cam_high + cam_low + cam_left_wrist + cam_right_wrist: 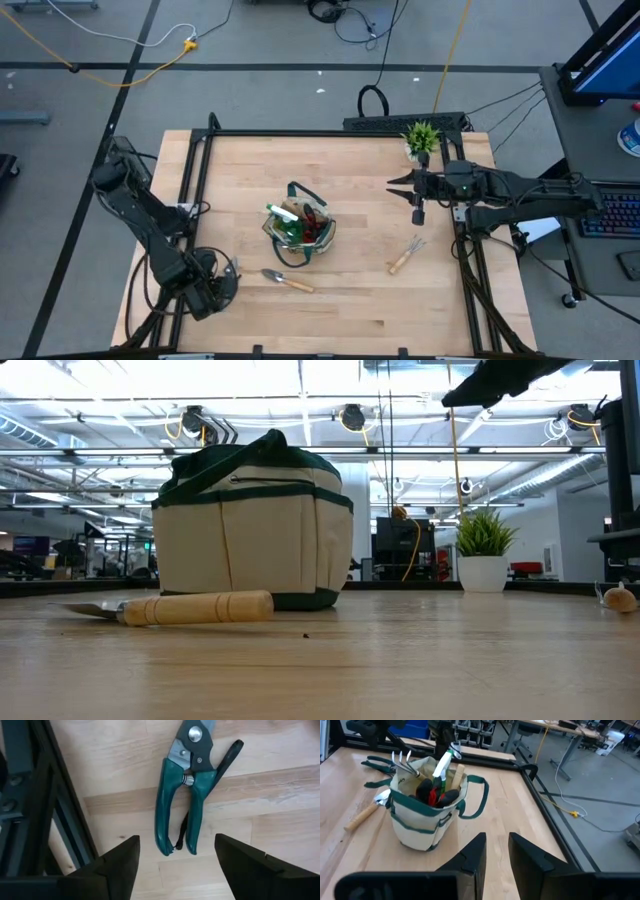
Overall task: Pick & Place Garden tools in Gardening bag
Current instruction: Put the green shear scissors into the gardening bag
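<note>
The green-handled pruners (187, 795) lie flat on the counter (280, 795) just ahead of my left tool (175, 865), handle ends toward me and steel blades pointing away, near the dark frame rail (60, 815) at the counter's edge. My left tool's fingers stand wide apart with nothing between them. I judge the pruners stiff and fairly light, with weight toward the metal head; the rounded coated handles could slip, and the spring between them may give under a squeeze. I would take both handles together, across their middle, so they close rather than twist. A dark cord or strap trails beside them and could snag.

My left wrist view alone shows the pruners clearly; from above, my left tool (222, 283) and arm cover most of that spot. The high view gives the layout instead: the gardening bag (300, 228) mid-counter, well off from my left tool, a wooden-handled trowel (286, 280) between us, and a wooden-handled hand fork (405, 256) beyond the bag, near my right tool (418, 214). The right tool hangs above the counter, fingers close together, carrying nothing. Its wrist view looks into the bag, showing a spray bottle (441, 767) and a fork's tines (402, 762) already inside.
</note>
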You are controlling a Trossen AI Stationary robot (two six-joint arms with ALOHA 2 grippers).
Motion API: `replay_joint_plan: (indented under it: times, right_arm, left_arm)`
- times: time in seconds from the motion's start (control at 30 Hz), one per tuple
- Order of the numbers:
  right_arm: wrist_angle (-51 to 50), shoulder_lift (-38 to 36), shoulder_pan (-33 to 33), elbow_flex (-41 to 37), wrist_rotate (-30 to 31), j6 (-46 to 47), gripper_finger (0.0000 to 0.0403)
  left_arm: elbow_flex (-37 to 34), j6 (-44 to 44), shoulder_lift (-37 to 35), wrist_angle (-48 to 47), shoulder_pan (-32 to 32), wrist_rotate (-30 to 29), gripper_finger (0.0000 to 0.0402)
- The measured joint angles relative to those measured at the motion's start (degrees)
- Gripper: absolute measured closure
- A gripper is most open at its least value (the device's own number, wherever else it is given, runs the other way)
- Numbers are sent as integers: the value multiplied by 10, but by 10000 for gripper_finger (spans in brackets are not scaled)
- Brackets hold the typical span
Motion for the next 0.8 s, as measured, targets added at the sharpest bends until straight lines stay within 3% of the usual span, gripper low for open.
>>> replay_joint_plan:
  times: [0.23, 0.8]
  right_arm:
    - [6, -45, 0, -37, -30, 32, 330]
    - [57, -190, 0, -149, -30, 119, 330]
  left_arm:
    - [-21, 2, 14, 62, 0, 0, 135]
    - [-102, 2, 14, 174, 0, 8, 135]
